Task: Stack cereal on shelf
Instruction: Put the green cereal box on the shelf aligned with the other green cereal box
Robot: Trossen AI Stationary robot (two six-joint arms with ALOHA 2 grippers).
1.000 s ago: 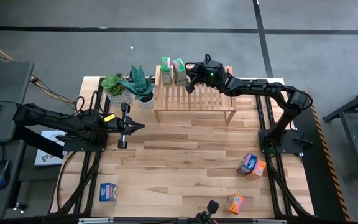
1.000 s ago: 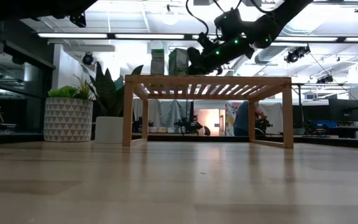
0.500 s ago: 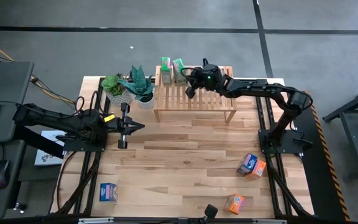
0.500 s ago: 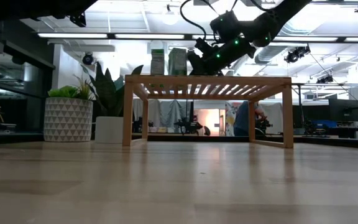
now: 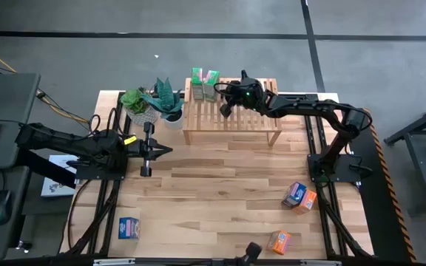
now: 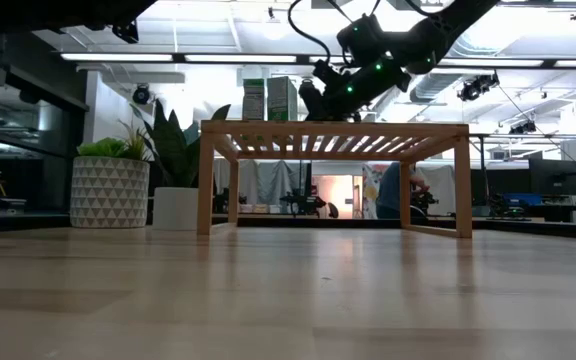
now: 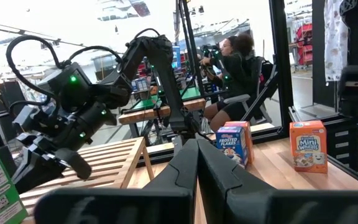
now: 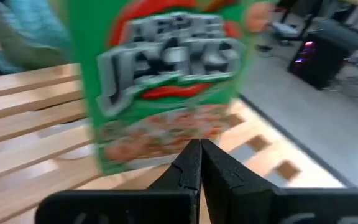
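Note:
Two green cereal boxes (image 5: 197, 82) (image 5: 211, 81) stand upright side by side on the far left end of the slatted wooden shelf (image 5: 242, 118). My right gripper (image 5: 223, 99) is shut and reaches over the shelf from the right, its tips at the right-hand green box (image 8: 166, 87). My left gripper (image 5: 165, 151) is shut and waits above the table left of the shelf, holding nothing. A blue box (image 5: 129, 228), a blue and orange pair (image 5: 299, 196) and an orange box (image 5: 279, 241) lie on the tabletop near the front. My right gripper meets the lower part of the green box's broad face (image 8: 185, 134) with its shut fingertips (image 8: 191, 155). It comes from the table's right, slanting slightly downward. The box stands upright with its bottom on the shelf slats, beside the other green box.
Two potted plants (image 5: 139, 103) (image 5: 167, 105) stand just left of the shelf. The shelf's middle and right slats (image 5: 257, 111) are bare. A person sits beyond the table in the left wrist view (image 7: 238, 68).
My right gripper, shut throughout, has tipped slightly downward at the right-hand green box. That box has slid a little toward the table's left along the shelf and turned, so it now stands close beside the other green box, still at an angle to it.

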